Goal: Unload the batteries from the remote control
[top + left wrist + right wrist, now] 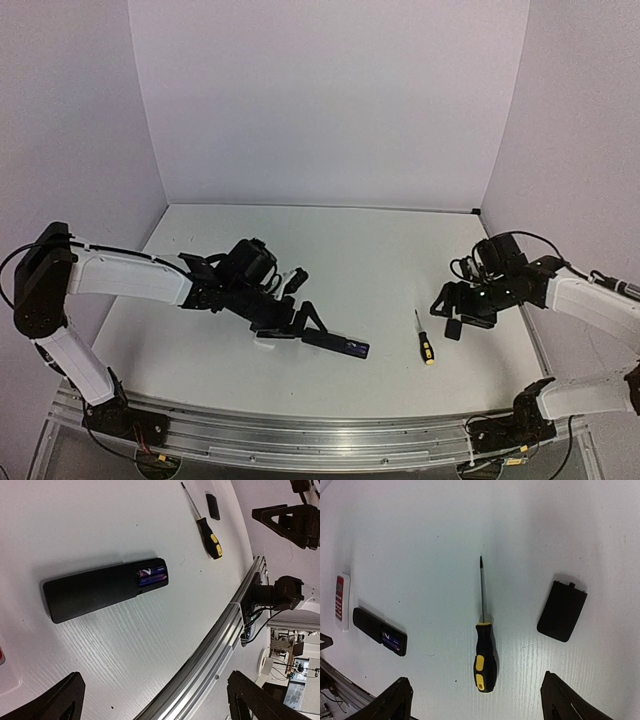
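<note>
Two batteries (151, 576) lie side by side in the uncovered compartment of the remote control (95, 592), which rests flat on the table (330, 240) near its front edge, so I judge the unloading not yet begun. The battery cover (562, 611) is already off and lies apart, beyond the screwdriver (484, 650) and close under the right arm.

What I care about is the lie of the remote against my left gripper (305, 300). That hand hangs just beside the remote's closed end with its jaws spread wide and nothing in them. In the left wrist view the remote stretches almost crosswise to the gap between the fingers, tilted a little, with the compartment at the end that points toward the screwdriver and the right arm. The cells run along the remote's long axis.

My right gripper (448, 312) is also wide and empty, but it is well apart from the remote, with the screwdriver between them. The left is clearly nearer, though it sits over the wrong end. I would shift it along the remote toward the compartment, minding the white remote (341, 602) just beside the black one
</note>
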Available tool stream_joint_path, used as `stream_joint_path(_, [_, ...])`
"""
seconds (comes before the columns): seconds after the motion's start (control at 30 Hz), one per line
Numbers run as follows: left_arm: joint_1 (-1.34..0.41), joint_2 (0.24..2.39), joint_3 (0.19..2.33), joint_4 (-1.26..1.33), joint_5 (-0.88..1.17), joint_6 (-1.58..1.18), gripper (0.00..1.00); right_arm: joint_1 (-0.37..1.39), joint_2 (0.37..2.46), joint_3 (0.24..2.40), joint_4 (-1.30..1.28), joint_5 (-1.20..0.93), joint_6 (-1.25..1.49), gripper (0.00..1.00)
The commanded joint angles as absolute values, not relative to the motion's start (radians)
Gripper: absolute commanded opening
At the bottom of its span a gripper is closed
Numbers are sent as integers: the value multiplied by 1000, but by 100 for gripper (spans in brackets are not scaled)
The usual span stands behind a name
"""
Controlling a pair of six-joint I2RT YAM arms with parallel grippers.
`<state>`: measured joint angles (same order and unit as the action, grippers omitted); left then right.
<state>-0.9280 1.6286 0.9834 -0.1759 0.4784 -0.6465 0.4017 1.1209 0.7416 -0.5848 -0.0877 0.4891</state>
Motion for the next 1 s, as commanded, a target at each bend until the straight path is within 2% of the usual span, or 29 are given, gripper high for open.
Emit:
stream_joint_path(0.0, [-956,1571,921,-83,397,-730,100,510,1219,746,-556,-51,528,83])
stream_joint_path(0.23, [-960,1517,852,-57,349,-768,100,656,1445,806,-554,233,508,72])
stream_joint_path(0.43, [-959,1486,828,-72,312,-779,100,707,1601,833,-545,268,499,56])
stream_joint_path(0.5, [-959,1474,819,-73,298,-780,100,719,1622,831,-544,262,516,43])
stream_joint_path(0.6, [-959,1458,813,-77,278,-786,100,733,1618,816,-535,256,538,18])
stream_joint_path(0.7, [-959,1443,820,-82,263,-792,100,747,1560,803,-527,258,518,1])
stream_joint_path(0.83, [-959,1425,852,-89,271,-796,100,753,1432,805,-525,238,393,0])
stream_joint_path(0.97, [-959,1416,913,-105,322,-826,100,797,1294,798,-489,103,153,0])
